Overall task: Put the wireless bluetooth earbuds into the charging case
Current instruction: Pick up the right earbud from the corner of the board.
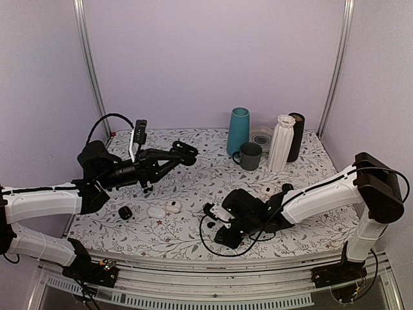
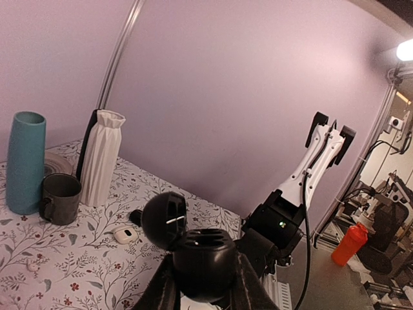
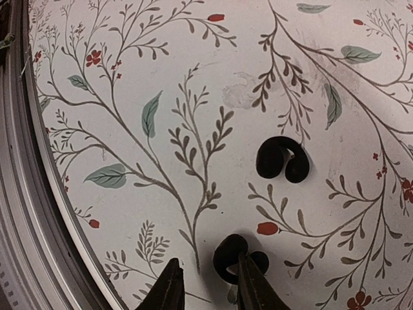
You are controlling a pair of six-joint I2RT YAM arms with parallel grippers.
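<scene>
The black charging case (image 2: 203, 261) is held above the table with its lid (image 2: 164, 219) swung open and its two sockets showing. My left gripper (image 2: 204, 287) is shut on its body; in the top view it hangs at the back left (image 1: 184, 153). Two tiny glossy black earbuds lie on the floral tablecloth. One earbud (image 3: 282, 159) lies free. The nearer earbud (image 3: 233, 257) is partly hidden behind my right gripper's (image 3: 210, 287) right-hand finger (image 3: 253, 287). That gripper is open just over the cloth, with part of that earbud between its fingers.
At the back stand a teal vase (image 1: 239, 131), dark mug (image 1: 250, 155), white ribbed vase (image 1: 282, 143) and dark cylinder (image 1: 297, 135). Small white cases (image 1: 156, 211) (image 1: 173, 206) (image 1: 267, 190) and a black round piece (image 1: 125, 212) lie on the cloth. The table's front edge (image 3: 26, 194) is close.
</scene>
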